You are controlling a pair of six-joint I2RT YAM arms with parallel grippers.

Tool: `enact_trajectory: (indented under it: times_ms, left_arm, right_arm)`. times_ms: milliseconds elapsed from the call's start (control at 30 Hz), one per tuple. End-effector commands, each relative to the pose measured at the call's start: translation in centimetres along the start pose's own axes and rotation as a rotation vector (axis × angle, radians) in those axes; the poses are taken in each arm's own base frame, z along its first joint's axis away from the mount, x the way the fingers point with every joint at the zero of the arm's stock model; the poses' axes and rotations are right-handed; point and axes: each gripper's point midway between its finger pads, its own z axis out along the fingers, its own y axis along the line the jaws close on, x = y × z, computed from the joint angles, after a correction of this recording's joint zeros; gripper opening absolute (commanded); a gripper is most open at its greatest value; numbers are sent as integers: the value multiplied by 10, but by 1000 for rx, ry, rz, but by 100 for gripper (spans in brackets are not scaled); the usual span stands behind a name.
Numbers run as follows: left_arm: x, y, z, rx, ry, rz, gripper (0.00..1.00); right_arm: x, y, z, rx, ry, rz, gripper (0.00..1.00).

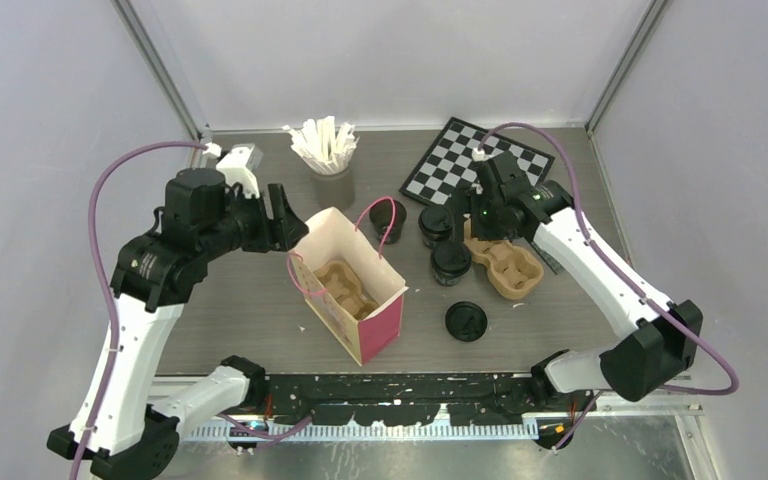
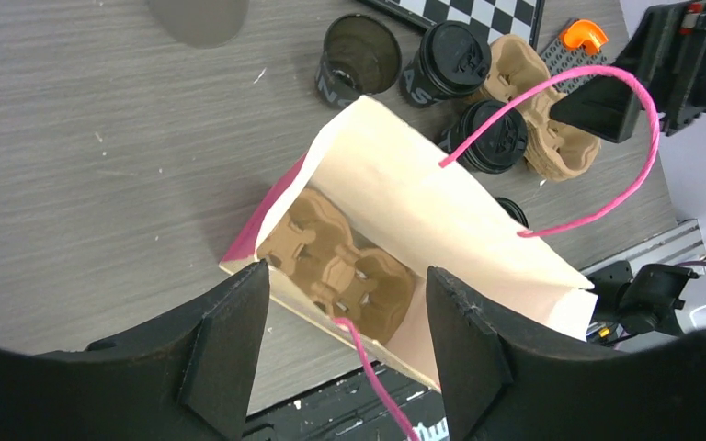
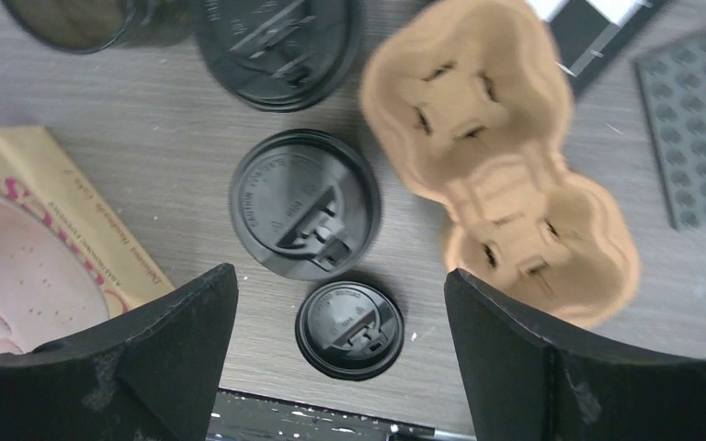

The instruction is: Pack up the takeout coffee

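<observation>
From above, the right arm hides the far end of the cup tray (image 1: pixel 508 268) on the table. In the right wrist view the open cup (image 3: pixel 92 18) is cut off at 11 o'clock, and only a corner of the bag (image 3: pixel 46 230) shows at 9 o'clock. A second tray (image 2: pixel 340 266) lies deep inside the bag, half hidden by its wall.

The coffee is a cluster of small black paper cups at 3 o'clock of the bag, between it and the cup tray. The open cup has no lid. The far lidded cup (image 1: pixel 435 222) and the near lidded cup (image 1: pixel 451 262) wear round black lids with a raised sip flap. A loose lid (image 1: pixel 466 321) lies flat and alone at 6 o'clock of them.

White letters "AS" show on the far lidded cup's side – the rest curves out of sight. The embossed lid text and the bag's print are too blurred to read.

The left gripper (image 2: pixel 345 285) hangs over the bag mouth with its jaws spread, holding nothing. The right gripper (image 3: pixel 340 276) has its jaws spread above the near lidded cup – clear of it.
</observation>
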Motion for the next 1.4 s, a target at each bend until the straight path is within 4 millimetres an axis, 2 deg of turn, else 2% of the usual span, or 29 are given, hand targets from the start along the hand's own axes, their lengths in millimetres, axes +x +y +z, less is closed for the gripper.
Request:
enact_trajectory:
  times_ms: [0,33,133,300,433,667,933,1133,1367]
  left_arm:
    - [7,7,-17,-42,-22,-48,65]
    - [10,9,-19,-46,-26,-51,65]
    - [15,13,-23,-58,-34,-52,66]
    - [22,14,-26,-65,-16,-56,66]
    - [21,15,-29,-76,-18,-55,66]
    - [20,18,-33,-90,-26,-49,66]
    - [22,25,-34,-120,-37,-43,66]
    - [14,29,-34,-142,-75,-35,66]
    - [15,28,-30,-137,-63,-38,66]
  right_arm:
    - [-9,35,18,-192,-20,-130,89]
    - [-12,35,21,-186,-28,-147,93]
    - [-14,37,31,-202,-33,-225,95]
    - [-2,30,47,-197,53,-393,94]
    - [9,37,53,-270,104,-509,94]
    - [12,23,62,-197,163,-565,94]
    - [11,32,56,-170,127,-599,94]
    - [14,42,59,-185,109,-609,94]
    - [23,42,67,-181,138,-618,95]
